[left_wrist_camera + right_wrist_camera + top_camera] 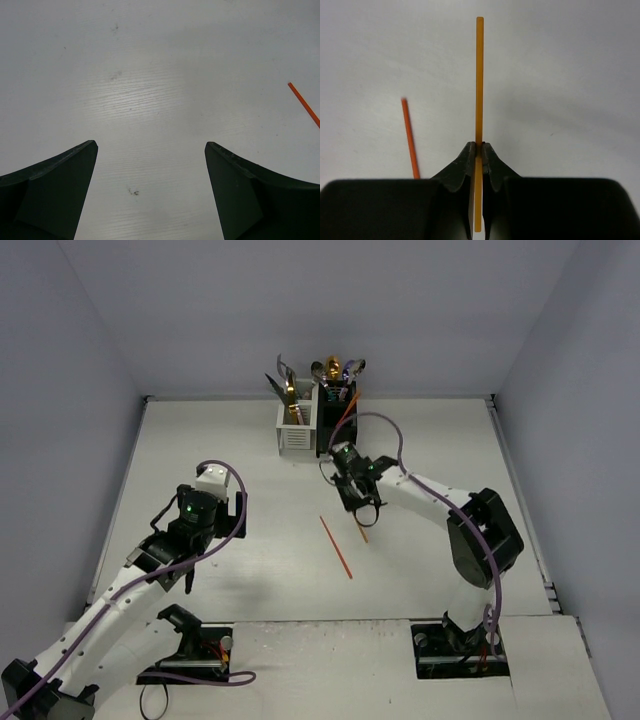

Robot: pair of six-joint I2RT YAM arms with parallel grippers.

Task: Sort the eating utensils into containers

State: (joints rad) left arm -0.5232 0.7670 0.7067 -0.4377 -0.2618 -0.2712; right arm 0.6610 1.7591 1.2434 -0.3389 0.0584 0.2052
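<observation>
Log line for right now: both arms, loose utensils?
left jaws: open, empty | right jaws: shut on chopstick | other chopstick: lying on table

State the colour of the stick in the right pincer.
Orange chopstick; right wrist view shows it best.

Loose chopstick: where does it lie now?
The loose chopstick lies on the table in the top view, just left of the right gripper, which pinches the other chopstick.
</observation>
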